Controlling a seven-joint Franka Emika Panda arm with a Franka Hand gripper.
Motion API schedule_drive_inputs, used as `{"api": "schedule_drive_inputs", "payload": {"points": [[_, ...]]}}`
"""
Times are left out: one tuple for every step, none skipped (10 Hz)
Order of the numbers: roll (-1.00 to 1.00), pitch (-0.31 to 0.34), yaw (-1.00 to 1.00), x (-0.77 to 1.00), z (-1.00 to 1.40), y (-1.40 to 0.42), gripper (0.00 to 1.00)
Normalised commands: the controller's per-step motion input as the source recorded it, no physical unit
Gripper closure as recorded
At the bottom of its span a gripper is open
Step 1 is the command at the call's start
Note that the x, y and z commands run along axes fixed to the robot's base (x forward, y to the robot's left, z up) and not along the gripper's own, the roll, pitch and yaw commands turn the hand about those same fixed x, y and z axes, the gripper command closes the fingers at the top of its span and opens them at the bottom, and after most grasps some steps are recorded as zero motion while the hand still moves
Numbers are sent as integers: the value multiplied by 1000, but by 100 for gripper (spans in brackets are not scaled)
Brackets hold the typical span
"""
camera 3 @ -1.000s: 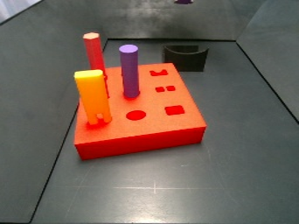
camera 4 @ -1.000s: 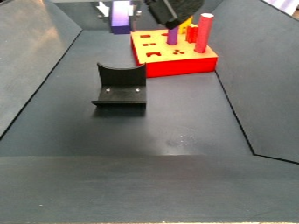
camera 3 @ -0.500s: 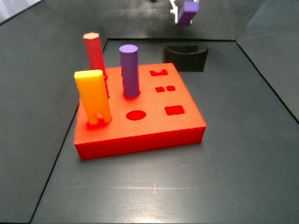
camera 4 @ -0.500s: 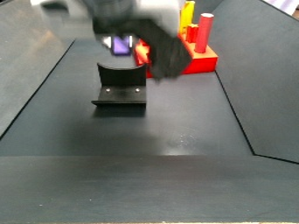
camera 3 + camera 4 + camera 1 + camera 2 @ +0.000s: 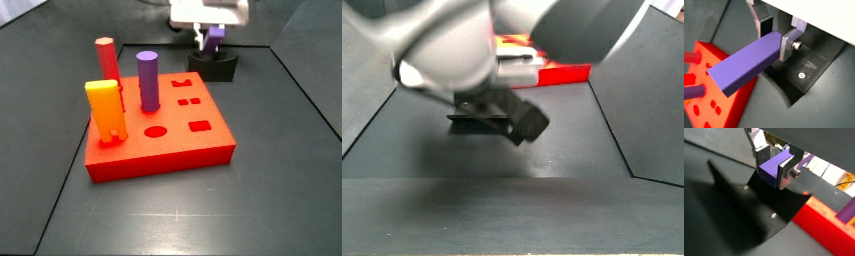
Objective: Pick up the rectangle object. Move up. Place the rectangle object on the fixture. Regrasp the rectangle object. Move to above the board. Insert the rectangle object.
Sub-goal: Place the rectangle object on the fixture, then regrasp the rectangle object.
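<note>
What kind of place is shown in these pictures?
Probably a robot test cell: a dark walled floor holds a red board with shaped holes and pegs, and a black fixture. The gripper, above the fixture, holds the rectangle object.

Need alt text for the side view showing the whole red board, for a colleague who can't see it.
The gripper holds the short purple rectangle object just above the small black fixture at the back. In front, the red board carries a red peg, a purple cylinder and a yellow-orange block.
</note>
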Motion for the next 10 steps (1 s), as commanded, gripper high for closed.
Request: {"api": "schedule_drive_inputs", "payload": {"points": [[-178, 48, -122, 179, -1000, 114, 100], [-165, 29, -119, 149, -771, 96, 100], [-163, 14, -114, 125, -600, 77, 100], [-154, -2, -100, 98, -385, 64, 100], [-125, 1, -90, 83, -316, 66, 100], [0, 0, 0, 0, -167, -500, 100], [0, 0, 0, 0, 0, 0, 0], [2, 75, -14, 0, 1000, 0, 0], [8, 79, -10, -9, 1000, 0, 0], [33, 77, -14, -21, 1000, -2, 0]]}}
